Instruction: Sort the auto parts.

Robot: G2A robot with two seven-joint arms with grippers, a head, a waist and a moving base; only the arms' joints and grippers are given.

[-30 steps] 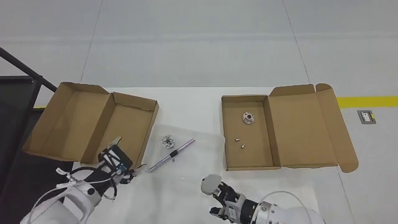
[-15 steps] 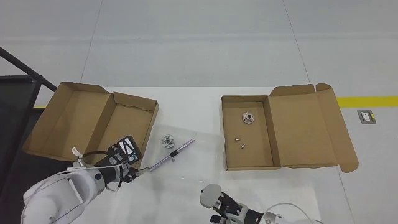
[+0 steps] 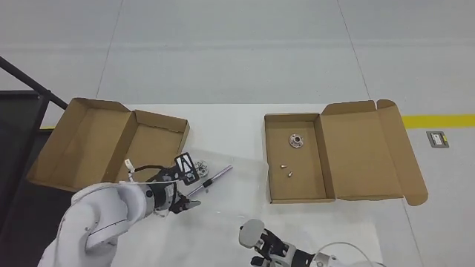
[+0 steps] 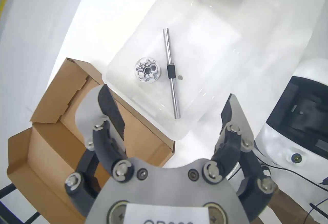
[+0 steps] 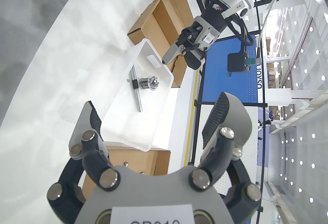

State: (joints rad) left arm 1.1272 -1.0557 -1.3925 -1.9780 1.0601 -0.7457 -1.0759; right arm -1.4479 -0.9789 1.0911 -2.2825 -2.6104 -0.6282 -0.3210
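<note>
Your left box point(image 3: 145, 148) stands open at the left end of the table. I cannot see any parts inside it.

Your left gripper point(image 4: 166, 96) hangs above the near-left end of the tray point(image 4: 146, 17). Its jaws are spread wide and hold nothing.

The hub point(image 4: 147, 72) sits in the tray ahead of the gripper, on the side towards the left box. It stands on end with its holed face up. It is just beside the rod point(image 4: 170, 73) and level with the rod's black collar, and I cannot tell whether the two touch.

The rod lies flat on the tray floor. In the top view its long axis runs on a diagonal from near-left to far-right, so its far end points towards the right box point(image 3: 297, 182). In the left wrist view that axis runs straight out from the gripper, between the two fingers. The jaws' closing line therefore crosses the rod, which suits a straight drop onto it. The near end of the rod is the closer part.

Your right gripper point(image 5: 157, 104) is at the table's front edge, well apart from the tray. It is also wide open and empty. I judge the left arm much the nearer to both parts.

The right box already holds a flange point(image 3: 295, 141) and two small screws point(image 3: 284, 167).
</note>
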